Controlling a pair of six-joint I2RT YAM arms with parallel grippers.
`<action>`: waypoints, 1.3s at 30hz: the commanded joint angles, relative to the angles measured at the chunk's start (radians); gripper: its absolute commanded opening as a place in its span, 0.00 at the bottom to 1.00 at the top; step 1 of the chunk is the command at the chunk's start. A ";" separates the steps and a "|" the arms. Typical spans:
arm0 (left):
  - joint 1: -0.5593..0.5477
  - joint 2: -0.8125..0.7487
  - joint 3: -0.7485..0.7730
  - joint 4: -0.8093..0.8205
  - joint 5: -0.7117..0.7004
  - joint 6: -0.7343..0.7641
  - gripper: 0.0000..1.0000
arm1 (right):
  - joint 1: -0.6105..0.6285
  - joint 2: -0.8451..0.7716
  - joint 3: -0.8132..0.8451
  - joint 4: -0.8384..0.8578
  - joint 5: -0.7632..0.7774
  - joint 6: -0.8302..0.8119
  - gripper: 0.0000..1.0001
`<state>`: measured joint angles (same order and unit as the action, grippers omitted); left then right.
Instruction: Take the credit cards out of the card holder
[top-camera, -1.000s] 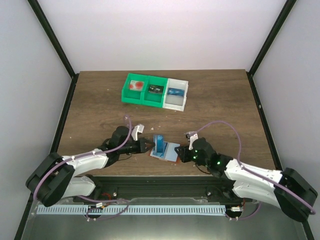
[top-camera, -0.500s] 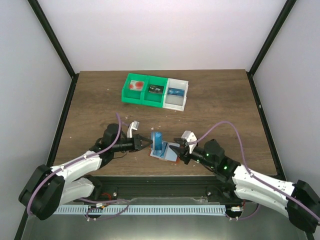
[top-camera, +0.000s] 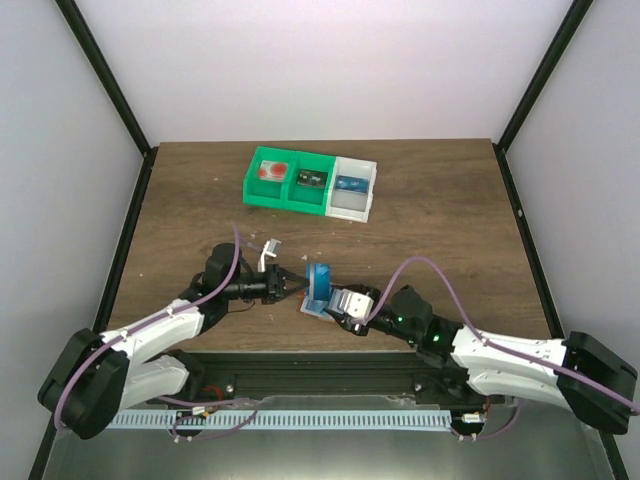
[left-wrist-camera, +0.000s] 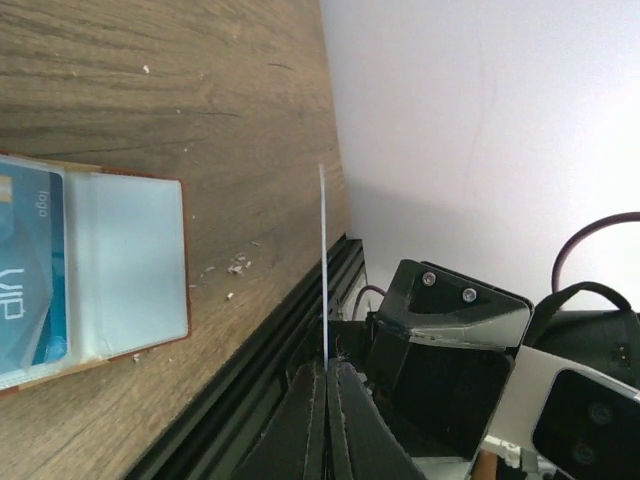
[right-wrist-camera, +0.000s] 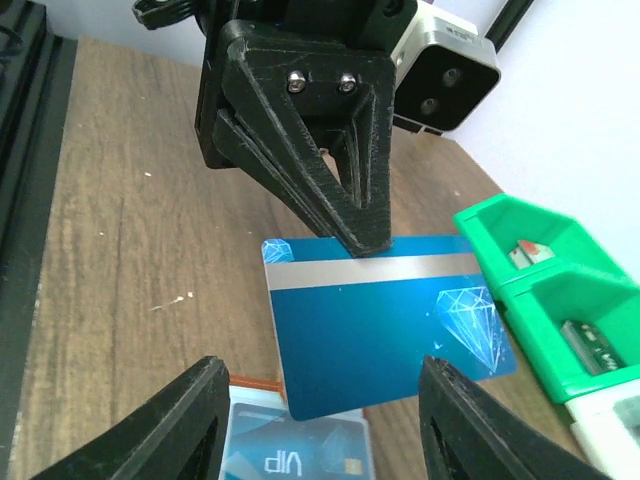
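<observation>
Left end effector (top-camera: 296, 287) is clamped shut on one long edge of the bright blue card (right-wrist-camera: 390, 320), so that one's pinched and held up off the worktop (top-camera: 430, 220); in the right wrist view we get the card's flat face, with a silver stripe along the gripped edge and a little diamond graphic at one end; from the left wrist it's just a thin pale line sticking straight out of the closed fingers.

Right end effector (top-camera: 337, 308) has its fingers spread wide with nothing gripped; it sits well above the worktop, just beside the card holder (left-wrist-camera: 130, 260) on the right, facing the held card and the left fingers.

The card holder lies opened flat near the front edge of the worktop, between the two arms; we can see its orange-brown rim and pale grey-blue inside; one panel is bare, and the other has a second card (left-wrist-camera: 30, 270), blue and white with "VIP" on it, tucked in. The blue card looks off to the side of the holder in the left wrist view.

The green-and-white bins (top-camera: 310, 183) sit well apart at the far side.
</observation>
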<state>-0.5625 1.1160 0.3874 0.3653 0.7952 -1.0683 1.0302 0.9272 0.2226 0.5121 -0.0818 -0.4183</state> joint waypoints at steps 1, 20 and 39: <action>0.004 0.013 -0.002 0.049 0.049 -0.048 0.00 | 0.023 0.033 0.026 0.100 0.060 -0.146 0.54; 0.004 0.012 -0.040 0.104 0.073 -0.123 0.00 | 0.131 0.120 0.005 0.209 0.246 -0.354 0.12; 0.010 -0.259 -0.064 0.112 -0.097 0.124 0.72 | 0.143 -0.121 0.180 -0.218 0.494 1.086 0.00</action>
<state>-0.5549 0.8795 0.3557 0.4103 0.7116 -1.0065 1.1725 0.8719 0.4099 0.3729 0.3752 0.1402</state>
